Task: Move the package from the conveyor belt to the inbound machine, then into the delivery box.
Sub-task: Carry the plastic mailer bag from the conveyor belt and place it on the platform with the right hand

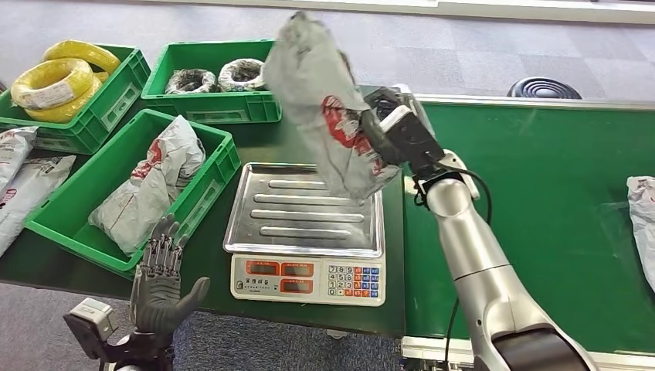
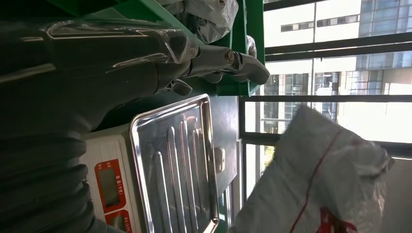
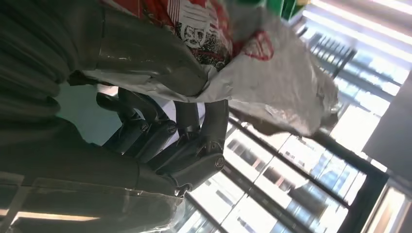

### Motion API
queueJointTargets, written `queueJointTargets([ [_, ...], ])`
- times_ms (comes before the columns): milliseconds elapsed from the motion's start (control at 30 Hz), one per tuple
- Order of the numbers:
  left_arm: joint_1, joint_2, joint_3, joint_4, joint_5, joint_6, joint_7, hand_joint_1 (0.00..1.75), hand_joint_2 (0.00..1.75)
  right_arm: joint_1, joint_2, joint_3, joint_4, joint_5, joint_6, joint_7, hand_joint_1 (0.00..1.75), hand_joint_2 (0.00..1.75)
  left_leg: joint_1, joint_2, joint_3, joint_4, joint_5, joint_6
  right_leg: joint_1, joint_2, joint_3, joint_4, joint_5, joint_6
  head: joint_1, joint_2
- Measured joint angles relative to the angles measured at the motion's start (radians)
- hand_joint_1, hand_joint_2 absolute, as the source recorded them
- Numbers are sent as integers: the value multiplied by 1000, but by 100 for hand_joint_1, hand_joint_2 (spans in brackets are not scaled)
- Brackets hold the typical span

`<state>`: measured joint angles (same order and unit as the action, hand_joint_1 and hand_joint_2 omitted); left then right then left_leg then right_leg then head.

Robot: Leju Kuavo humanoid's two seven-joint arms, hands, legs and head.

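Grey carpet (image 1: 463, 54) surrounds a green conveyor belt (image 1: 541, 193) and dark table (image 1: 255, 139) with green bins (image 1: 116, 182). Above the scale (image 1: 305, 212), the right hand (image 1: 394, 131) grips the grey package (image 1: 324, 108). Left hand (image 1: 161, 282) hangs open-fingered, holding nothing.

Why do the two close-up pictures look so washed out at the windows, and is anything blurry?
Left wrist view: daylight through the windows overexposes that side, and the held package looks soft. Right wrist view: bright glare behind the package, while the right hand is dark against it. Head view: even light, with the package's raised top slightly smeared; the scale tray reflects softly.
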<state>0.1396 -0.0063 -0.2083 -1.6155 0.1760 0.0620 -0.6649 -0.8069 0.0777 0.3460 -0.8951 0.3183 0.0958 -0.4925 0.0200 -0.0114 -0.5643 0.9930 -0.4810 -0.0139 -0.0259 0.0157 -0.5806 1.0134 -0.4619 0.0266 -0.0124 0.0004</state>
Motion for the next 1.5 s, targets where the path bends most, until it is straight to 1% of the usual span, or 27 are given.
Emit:
queueJointTargets([
  [100, -16, -10, 0, 11, -6, -3, 2, 0, 175, -1, 37, 57, 18, -2, 16, -6, 175, 175, 0, 0, 0, 0, 0, 0, 0, 0, 0, 0, 0, 0, 0, 0],
  [233, -19, -16, 4, 17, -12, -8, 7, 0, 175, -6, 57, 86, 34, -15, 40, -10, 175, 175, 0, 0, -1, 0, 0, 0, 0, 0, 0, 0, 0, 0, 0, 0],
  [333, -20, -26, 14, 18, -28, -21, 15, 0, 175, -15, 72, 98, 65, -64, 133, -11, 175, 175, 0, 0, -1, 0, 0, 0, 0, 0, 0, -1, 0, 0, 0, 0],
  [400, -23, -36, 24, 18, -39, -33, 20, 0, 175, -23, 88, 107, 105, -104, 214, -14, 175, 175, 0, 0, 0, 0, 0, 0, 0, 0, -1, 0, 0, 0, 0, 0],
  [467, -27, -44, 33, 18, -46, -39, 21, 0, 175, -31, 102, 117, 155, -129, 272, -17, 175, 175, 0, 0, 0, 0, 0, 0, 0, 0, -1, 0, 0, 0, 0, 0],
  [600, -31, -53, 51, 18, -49, -44, 23, 0, 175, -47, 120, 133, 249, -142, 306, -16, 175, 175, 0, 0, 0, 0, 0, 0, 0, 0, 0, 0, 0, 0, 0, 0],
  [633, -31, -54, 54, 18, -49, -44, 24, 0, 175, -52, 123, 134, 268, -143, 307, -9, 146, 175, 0, 0, -1, 0, 0, 0, 0, 0, 0, 0, 0, 0, 0, 0],
  [667, -31, -55, 57, 18, -49, -44, 24, 0, 175, -58, 125, 136, 288, -145, 306, 7, 103, 175, 0, 0, -1, 0, 0, 0, 0, 0, 0, 0, 0, 0, 0, 0],
  [733, -29, -57, 62, 18, -51, -42, 26, 0, 175, -73, 128, 137, 333, -143, 292, 88, 16, 175, 0, 0, -1, 0, 0, 0, 0, 0, 0, 0, 0, 0, 0, 0],
  [767, -26, -57, 66, 16, -51, -40, 27, 0, 175, -81, 129, 137, 357, -137, 281, 145, 1, 175, 0, 0, -1, 0, 0, 0, 0, 0, 0, 0, 0, 0, 0, 0],
  [833, -17, -57, 71, 10, -52, -34, 33, 0, 175, -92, 127, 137, 410, -111, 254, 270, 0, 175, 0, 0, -1, 0, 0, 0, 0, 0, 0, -1, 0, 0, 0, 0],
  [900, -7, -56, 74, 0, -53, -28, 42, 0, 175, -95, 120, 140, 456, -75, 236, 377, 0, 175, 0, 0, -1, 0, 0, 0, 0, 0, -1, -1, 0, 0, 0, 0],
  [933, -3, -56, 74, -4, -53, -26, 46, 0, 175, -95, 115, 143, 474, -59, 235, 415, 0, 175, 0, 0, -1, 0, 0, 0, 0, 0, -1, -1, 0, 0, 0, 0],
  [1000, 3, -55, 76, -10, -54, -22, 52, 0, 175, -96, 102, 150, 502, -38, 238, 453, 0, 175, 0, 0, -1, 0, 0, 0, 0, 0, -1, -1, 0, 0, 0, 0],
  [1100, 13, -55, 80, -24, -64, -9, 61, 0, 175, -107, 81, 158, 523, -14, 224, 461, 0, 175, 0, 0, 0, 0, 0, 0, 0, 0, 0, -1, 0, 0, 0, 0],
  [1267, 43, -56, 101, -63, -83, 6, 75, 0, 175, -112, 45, 163, 529, 9, 184, 441, 0, 175, 0, 0, 1, 0, 0, 0, 0, -1, 2, -1, 0, 0, 0, 0],
  [1500, 57, -72, 133, -106, -157, -14, 88, 0, 175, -109, 5, 164, 525, 33, 122, 363, 0, 175, 0, -1, 2, 0, 0, 0, 0, -1, 2, -1, 0, 0, 0, 0],
])
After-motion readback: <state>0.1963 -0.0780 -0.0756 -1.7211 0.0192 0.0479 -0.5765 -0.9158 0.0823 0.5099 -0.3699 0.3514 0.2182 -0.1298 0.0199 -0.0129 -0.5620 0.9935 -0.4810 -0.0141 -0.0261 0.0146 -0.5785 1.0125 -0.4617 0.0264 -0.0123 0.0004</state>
